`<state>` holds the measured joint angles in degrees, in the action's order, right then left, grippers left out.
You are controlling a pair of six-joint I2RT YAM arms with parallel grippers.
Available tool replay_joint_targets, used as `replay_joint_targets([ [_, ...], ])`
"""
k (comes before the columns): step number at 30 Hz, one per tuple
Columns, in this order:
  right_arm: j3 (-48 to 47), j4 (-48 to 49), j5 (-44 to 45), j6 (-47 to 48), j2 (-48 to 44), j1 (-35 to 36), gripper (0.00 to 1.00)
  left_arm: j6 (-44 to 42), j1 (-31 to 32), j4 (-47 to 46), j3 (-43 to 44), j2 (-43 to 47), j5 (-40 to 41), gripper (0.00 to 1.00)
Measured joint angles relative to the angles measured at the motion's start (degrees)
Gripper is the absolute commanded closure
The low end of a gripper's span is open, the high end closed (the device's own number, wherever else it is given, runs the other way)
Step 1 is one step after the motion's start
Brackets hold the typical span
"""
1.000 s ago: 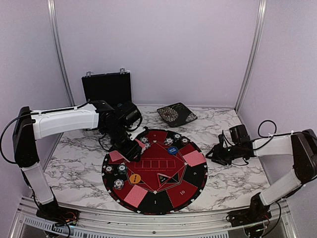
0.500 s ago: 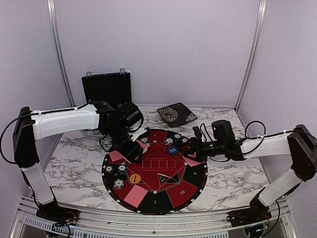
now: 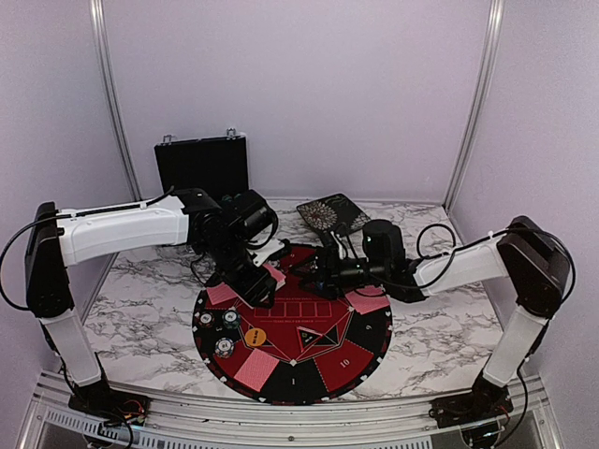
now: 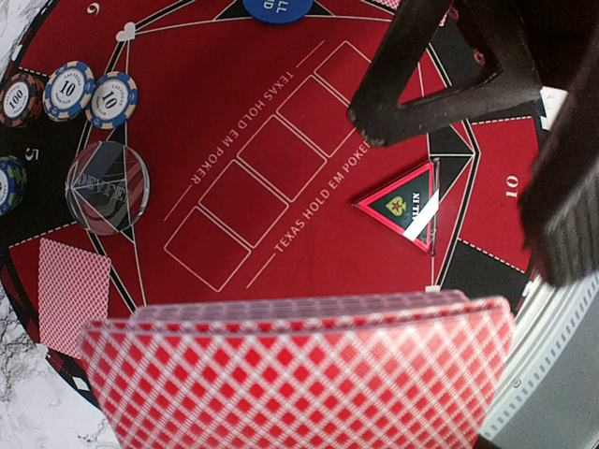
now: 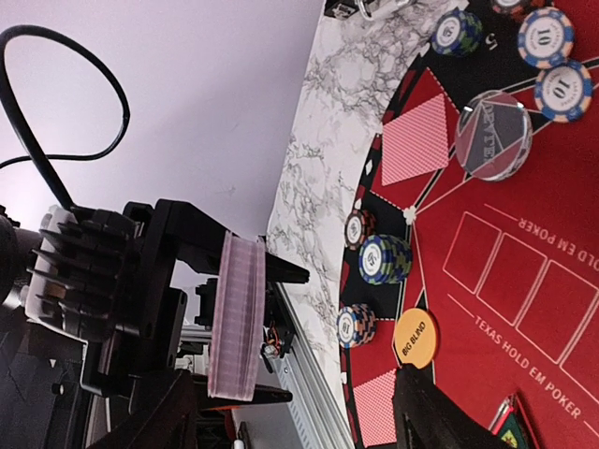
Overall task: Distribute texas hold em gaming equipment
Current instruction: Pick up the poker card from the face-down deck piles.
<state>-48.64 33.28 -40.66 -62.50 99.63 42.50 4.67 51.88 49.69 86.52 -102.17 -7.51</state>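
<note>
Inventory as I am reading it from the console:

1. Left gripper (image 3: 255,283): clenching the deck (image 4: 299,374) between its fingers, red backs facing its wrist camera. It is hanging over the far left part of the mat (image 3: 290,374).
2. Right gripper (image 3: 314,273): standing released, fingers spread wide with nothing between them. It is reaching across the far side of the mat, and its tips are pointing at the deck, near it but apart.
3. Dealt cards (image 3: 255,370): lying face down on the mat's outer ring, one at the near left, one at the left and one at the right.
4. Chips (image 5: 386,257): sitting in small stacks along the mat's left rim, with two marked 10 resting side by side.
5. Clear disc (image 4: 108,185): lying flat on the mat, just beside the two 10 chips.
6. Orange disc (image 5: 416,339): lying on the near left of the mat, close to the chip stacks.
7. Blue disc (image 4: 276,7): lying at the mat's far edge, partly cut off in the left wrist view.
8. Case (image 3: 201,166): standing at the back left of the table (image 3: 440,318).
</note>
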Motion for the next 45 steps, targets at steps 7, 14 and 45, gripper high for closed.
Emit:
replay_joint_targets([
  [7,-1.4,3.2,-0.9,-2.5,2.2,1.1,0.30,0.0,0.3,0.3,0.1,0.0,0.0,0.61],
  [14,-3.1,4.0,-1.2,-3.3,3.0,1.4,0.31,0.0,0.5,0.8,0.8,0.0,0.0,0.61],
  [45,-7.4,1.3,1.3,-0.9,7.1,3.8,0.46,0.1,0.7,1.6,0.9,-0.1,1.1,0.61],
])
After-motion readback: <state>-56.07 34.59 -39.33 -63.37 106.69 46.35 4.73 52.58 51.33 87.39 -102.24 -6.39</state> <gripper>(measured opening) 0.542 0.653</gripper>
